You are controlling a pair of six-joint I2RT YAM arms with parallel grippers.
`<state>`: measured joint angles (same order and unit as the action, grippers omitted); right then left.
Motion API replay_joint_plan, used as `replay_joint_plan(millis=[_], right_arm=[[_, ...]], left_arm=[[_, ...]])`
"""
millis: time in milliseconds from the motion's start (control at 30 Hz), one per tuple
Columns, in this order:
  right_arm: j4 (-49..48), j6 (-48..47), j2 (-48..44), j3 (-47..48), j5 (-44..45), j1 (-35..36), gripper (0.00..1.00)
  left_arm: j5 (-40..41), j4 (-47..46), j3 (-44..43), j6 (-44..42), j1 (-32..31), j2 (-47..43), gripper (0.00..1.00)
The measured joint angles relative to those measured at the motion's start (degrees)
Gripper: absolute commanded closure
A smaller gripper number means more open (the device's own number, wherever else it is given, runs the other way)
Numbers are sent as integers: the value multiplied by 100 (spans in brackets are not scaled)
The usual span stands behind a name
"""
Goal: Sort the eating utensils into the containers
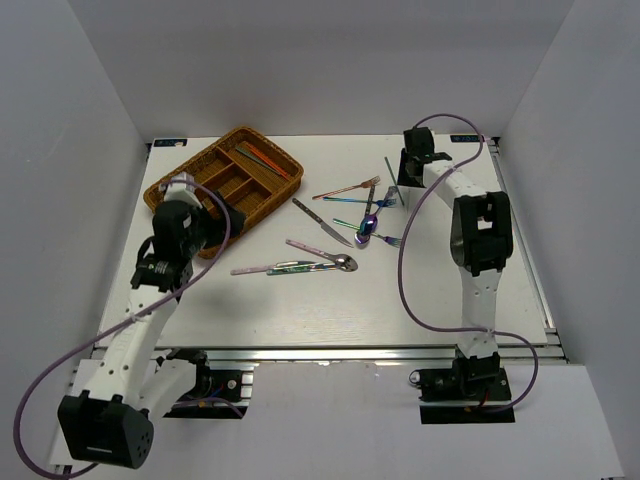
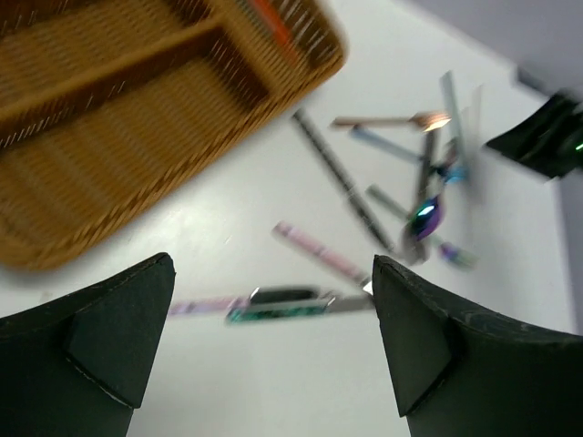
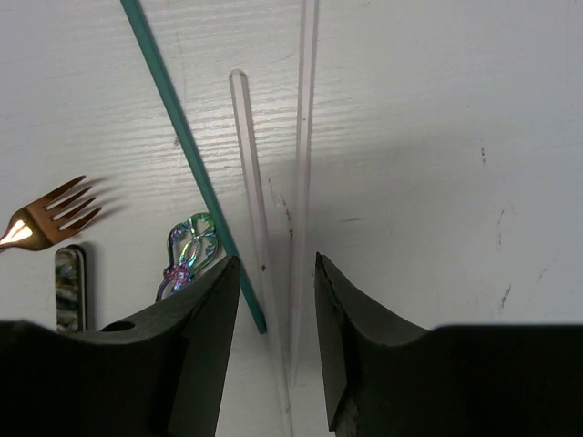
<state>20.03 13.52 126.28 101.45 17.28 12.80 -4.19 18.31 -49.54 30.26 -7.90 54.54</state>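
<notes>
- R fingers: narrowed about halfway, astride two clear chopsticks lying flat on bench; no pinch visible yet.
- L fingers: at widest, empty, above bench by near corner of wicker tray.
- Done: only red-orange & green chopsticks, in tray's far long compartment.
- Left: most of job. Knife, rose-gold fork, iridescent spoon, silver spoon & others loose mid-bench.

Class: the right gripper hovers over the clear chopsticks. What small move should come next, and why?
Probably close the right gripper on the pair: both clear chopsticks lie between its fingers, unpinched; the teal chopstick ends right beside one finger, so close carefully.
</notes>
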Motion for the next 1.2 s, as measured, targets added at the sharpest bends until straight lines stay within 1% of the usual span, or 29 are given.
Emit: replay_joint_plan(millis=[33,100,200,433,700,733,800,867,1033,1067,1200], right_arm=[[20,-26,79,68,22,-7,56],[68,-55,168,146,42,-28,60],[142,-68,258,345,28,-90,61],[260,-162,1038,1613,-170,-310,64],[516,-243,1746,2238,-343,-387,65],[564,-251,1803,2356,-376,-387,67],[647,-282,1891,2505,-396,-382,74],[702,-282,1912,2527,-372,-378,81],[763,-177,1884,2465,-142,-369,93],[726,-138,1834,2367,-140,-382,96],[498,46,1233,1353,-223,-531,97]], left_arm=[[35,109,227,-90,-13,-105,2],[52,256,597,-199,-15,-411,2],[59,310,809,-321,-28,-710,2],[46,264,883,-442,-48,-629,2],[17,256,887,-461,-59,-621,2],[13,258,890,-468,-66,-621,2],[11,256,890,-476,-79,-621,2],[11,247,890,-479,-85,-610,2],[9,243,892,-474,-85,-588,2],[4,238,892,-472,-85,-586,2],[-197,177,892,-400,-85,-535,2]])
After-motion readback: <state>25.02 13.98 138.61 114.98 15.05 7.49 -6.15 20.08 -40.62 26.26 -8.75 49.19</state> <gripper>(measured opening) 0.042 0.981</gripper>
